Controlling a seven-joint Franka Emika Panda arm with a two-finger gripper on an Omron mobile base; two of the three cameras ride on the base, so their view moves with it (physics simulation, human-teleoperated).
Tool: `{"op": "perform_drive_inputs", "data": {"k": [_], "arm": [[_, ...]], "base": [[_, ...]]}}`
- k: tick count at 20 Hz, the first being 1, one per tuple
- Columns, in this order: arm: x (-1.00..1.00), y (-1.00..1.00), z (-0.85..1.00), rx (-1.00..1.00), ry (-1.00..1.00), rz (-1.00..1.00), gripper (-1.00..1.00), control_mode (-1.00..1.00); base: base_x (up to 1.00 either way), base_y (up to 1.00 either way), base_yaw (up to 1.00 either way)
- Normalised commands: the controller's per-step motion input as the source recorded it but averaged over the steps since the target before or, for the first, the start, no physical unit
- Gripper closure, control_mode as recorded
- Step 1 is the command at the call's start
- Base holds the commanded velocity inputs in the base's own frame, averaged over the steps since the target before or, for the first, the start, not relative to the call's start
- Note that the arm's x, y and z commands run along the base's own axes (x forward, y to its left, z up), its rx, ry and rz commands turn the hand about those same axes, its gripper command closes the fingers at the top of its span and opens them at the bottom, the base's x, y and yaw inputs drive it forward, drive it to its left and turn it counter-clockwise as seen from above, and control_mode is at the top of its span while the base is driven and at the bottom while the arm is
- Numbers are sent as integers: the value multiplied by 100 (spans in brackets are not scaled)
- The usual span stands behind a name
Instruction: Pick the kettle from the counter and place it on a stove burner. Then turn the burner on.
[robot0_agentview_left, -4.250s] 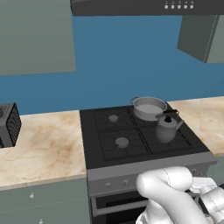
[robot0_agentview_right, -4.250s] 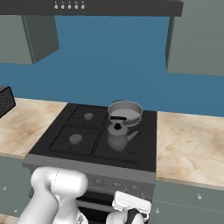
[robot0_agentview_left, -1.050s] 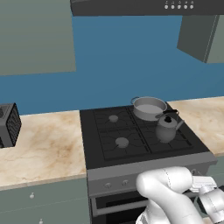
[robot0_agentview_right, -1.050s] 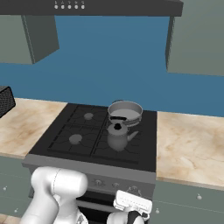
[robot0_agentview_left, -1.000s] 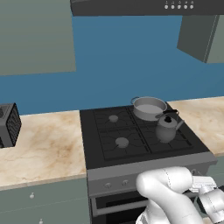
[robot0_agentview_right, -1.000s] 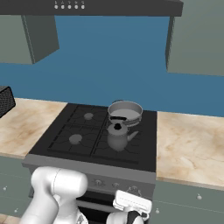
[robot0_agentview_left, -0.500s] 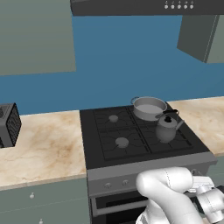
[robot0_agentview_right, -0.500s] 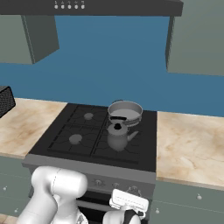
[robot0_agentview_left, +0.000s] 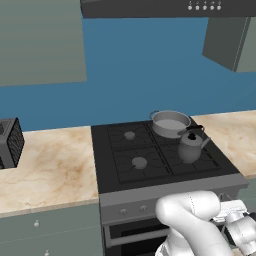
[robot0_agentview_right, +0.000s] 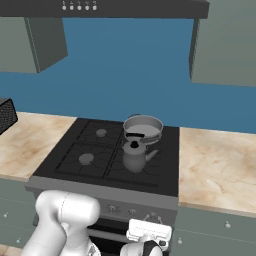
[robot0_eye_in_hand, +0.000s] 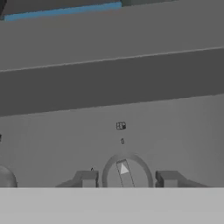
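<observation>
A: Where are we in the job? The kettle (robot0_agentview_left: 190, 147) sits on the front right stove burner (robot0_agentview_left: 188, 158), at about 5 o'clock from the silver pot (robot0_agentview_left: 170, 122) in the left base view, spout toward 3 o'clock. It is off the surface (robot0_agentview_left: 47, 165) entirely, so we judge the placing done and the knob the step in hand.

B: Agreed. In the hand view our end effector (robot0_eye_in_hand: 128, 178) is right up against the stove's front panel (robot0_eye_in_hand: 112, 127), with one round knob (robot0_eye_in_hand: 127, 173) between the two fingertips (robot0_eye_in_hand: 86, 178). The tips stand partly spread, one at 9 o'clock of the knob and one at 3 o'clock. Whether they already pinch it we cannot tell; there looks to be a thin gap either side.

A: So what makes the turn go well?

B: We'd keep the knob centred between the tips, press them together evenly, and roll the wrist about the knob's own axis, not sideways. Its white pointer sits near 12 o'clock, which gives us a mark to watch.

A: Is it the right knob?

B: We can't confirm that; the small symbol (robot0_eye_in_hand: 121, 126) above it is too blurred to read. Another knob (robot0_eye_in_hand: 5, 178) shows at the 9 o'clock edge.
</observation>
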Motion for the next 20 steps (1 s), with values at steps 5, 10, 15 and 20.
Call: {"op": "perform_drive_inputs", "data": {"k": [5,10,15,20], "arm": [[0,0,26,-42,-20,15,100,-100],[0,9,48,-38,-15,18,100,-100],[0,14,54,-33,-11,19,100,-100],[0,13,39,-28,-8,18,100,-100]], "base": [[0,0,0],[0,0,0],[0,0,0],[0,0,0]]}}
